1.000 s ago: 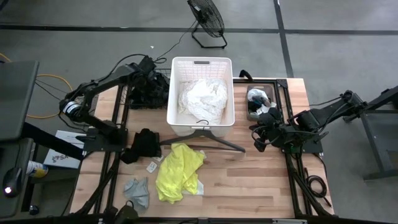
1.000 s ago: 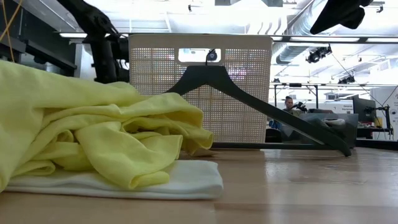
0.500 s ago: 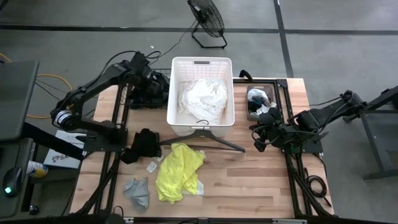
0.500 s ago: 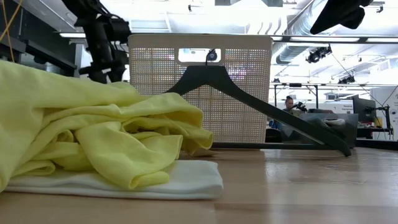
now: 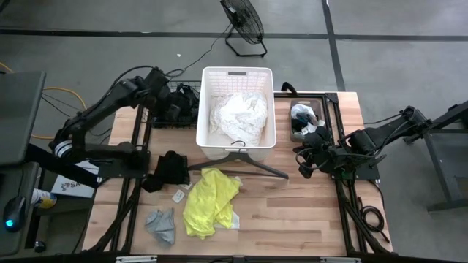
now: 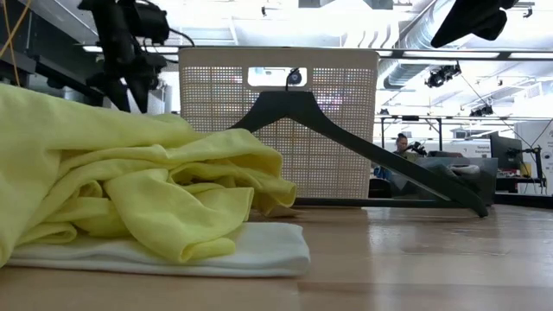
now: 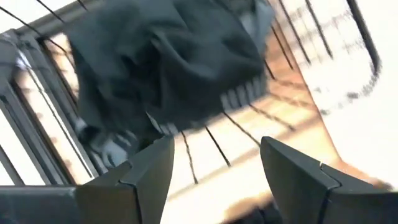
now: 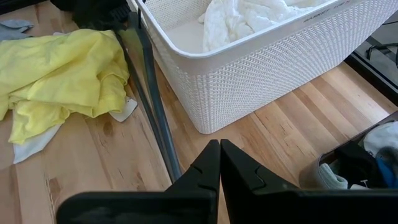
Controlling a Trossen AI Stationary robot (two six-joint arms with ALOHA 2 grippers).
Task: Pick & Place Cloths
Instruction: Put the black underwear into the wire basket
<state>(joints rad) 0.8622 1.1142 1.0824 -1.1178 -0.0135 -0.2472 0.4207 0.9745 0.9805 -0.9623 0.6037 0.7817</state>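
- At the far left of the wooden table (image 5: pixel 292 212), the left gripper (image 5: pixel 162 98) hangs over a black wire rack (image 5: pixel 172 115) beside the basket. Its fingers (image 7: pixel 140 177) are spread apart with nothing between them, and a heap of black cloths (image 7: pixel 168 62) lies in the rack just beyond them.
- Nearer the front edge, a black garment (image 5: pixel 170 168) lies crumpled on the wood, with a small grey cloth (image 5: pixel 161 225) well apart from it at the front-left corner.
- The neon yellow cloth (image 5: pixel 208 200) sprawls at the table's middle, partly over a white cloth (image 6: pixel 259 250) that peeks out beneath it.
- A dark grey hanger (image 5: pixel 238 162) lies between the yellow cloth and the white basket (image 5: pixel 236 74), touching the basket's near wall.
- Inside the basket sits the large white garment (image 5: pixel 238 115), bunched up.
- Right of the basket, a dark tray (image 5: pixel 327 102) holds a few black and pale small cloths (image 5: pixel 303 117).
- The right gripper (image 5: pixel 303 162) waits over the table's right side, near that tray, its fingers (image 8: pixel 205 171) pressed together and empty.
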